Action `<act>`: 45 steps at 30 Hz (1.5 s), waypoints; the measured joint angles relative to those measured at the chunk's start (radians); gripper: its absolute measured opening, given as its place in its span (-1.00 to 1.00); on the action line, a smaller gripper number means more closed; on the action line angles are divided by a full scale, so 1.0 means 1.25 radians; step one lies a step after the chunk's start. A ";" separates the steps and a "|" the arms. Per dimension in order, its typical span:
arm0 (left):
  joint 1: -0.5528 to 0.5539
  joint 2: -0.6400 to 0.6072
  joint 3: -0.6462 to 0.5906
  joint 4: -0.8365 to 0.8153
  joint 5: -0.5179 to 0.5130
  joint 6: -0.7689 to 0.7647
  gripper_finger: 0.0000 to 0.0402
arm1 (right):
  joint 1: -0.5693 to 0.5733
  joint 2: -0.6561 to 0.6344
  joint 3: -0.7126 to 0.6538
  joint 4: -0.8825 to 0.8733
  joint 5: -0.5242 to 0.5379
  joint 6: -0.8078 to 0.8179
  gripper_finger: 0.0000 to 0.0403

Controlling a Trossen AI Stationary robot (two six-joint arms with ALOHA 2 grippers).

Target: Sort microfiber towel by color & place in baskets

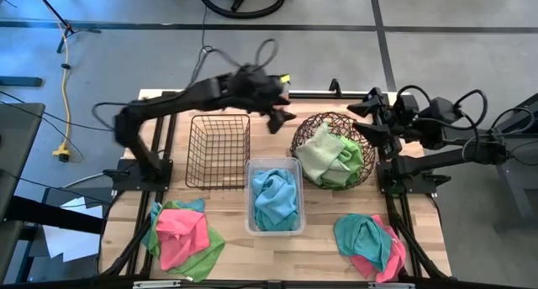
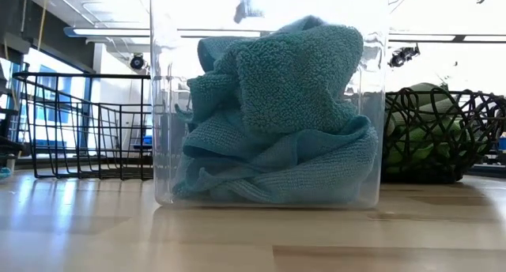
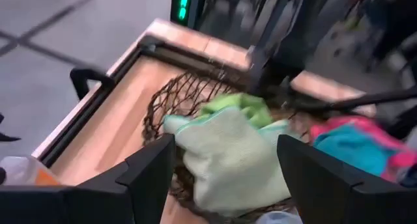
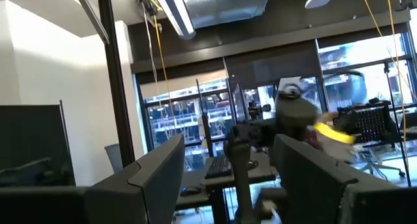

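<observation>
My left gripper (image 1: 281, 117) hangs open and empty above the table's far side, between the black wire basket (image 1: 218, 149) and the round woven basket (image 1: 334, 149); its wrist view looks past the open fingers (image 3: 225, 175) at the lime green towels (image 3: 241, 152) lying in that basket. Teal towels (image 1: 276, 197) fill the clear tub (image 2: 269, 106). A pile of pink, teal and green towels (image 1: 183, 234) lies near the left, another of teal and pink (image 1: 370, 243) near the right. My right gripper (image 4: 225, 178) waits open at the far right, raised, facing the room.
The wire basket (image 2: 87, 126) holds no towels. The three containers sit close together at mid-table, the tub (image 1: 273, 197) nearest. Bare wood lies along the near edge between the two piles. Arm bases and dark frame rails (image 1: 395, 176) flank the table.
</observation>
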State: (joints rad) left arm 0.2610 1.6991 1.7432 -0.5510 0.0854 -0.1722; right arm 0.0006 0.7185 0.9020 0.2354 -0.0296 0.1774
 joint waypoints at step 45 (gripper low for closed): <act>-0.251 -0.730 -0.675 0.348 -0.152 -0.165 0.28 | -0.001 0.148 0.000 -0.055 0.064 -0.038 0.17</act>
State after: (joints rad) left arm -0.0530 0.7864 0.8996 -0.1154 -0.1048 -0.3787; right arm -0.0001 0.9035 0.9020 0.1665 0.0505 0.1303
